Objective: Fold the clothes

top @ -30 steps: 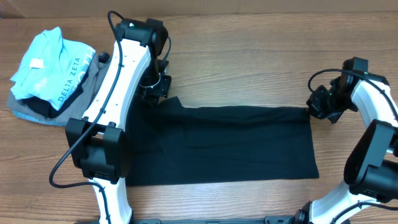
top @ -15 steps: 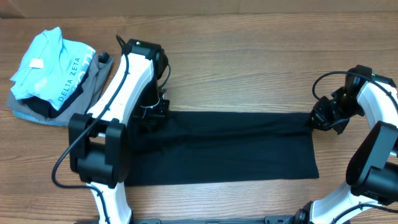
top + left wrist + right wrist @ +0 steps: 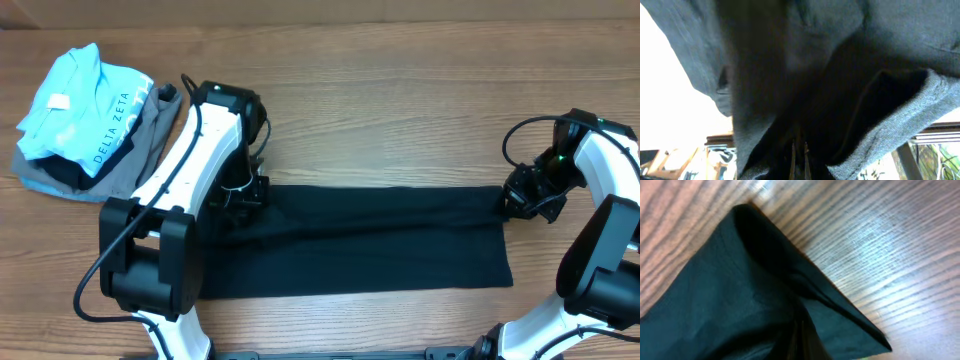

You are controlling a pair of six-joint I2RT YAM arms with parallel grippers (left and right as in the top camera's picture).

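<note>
A: One lengthwise fold likely in, overhead: black T-shirt (image 3: pixel 380 240) in a long band mid-table, crosswise folds left; open table (image 3: pixel 400 90) past far edge.
B: Left wrist: left gripper (image 3: pixel 799 155) clamped on cloth, fabric filling view.
A: Right wrist: right gripper (image 3: pixel 799 335) pinching far-right corner, table open around.

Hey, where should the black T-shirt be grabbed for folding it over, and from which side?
Probably the two ends of its far long edge, approached from the far side. The black T-shirt lies as a long, mostly flat band across the table, so pinching both corners lifts that edge evenly. The left gripper and right gripper are shut there.
</note>
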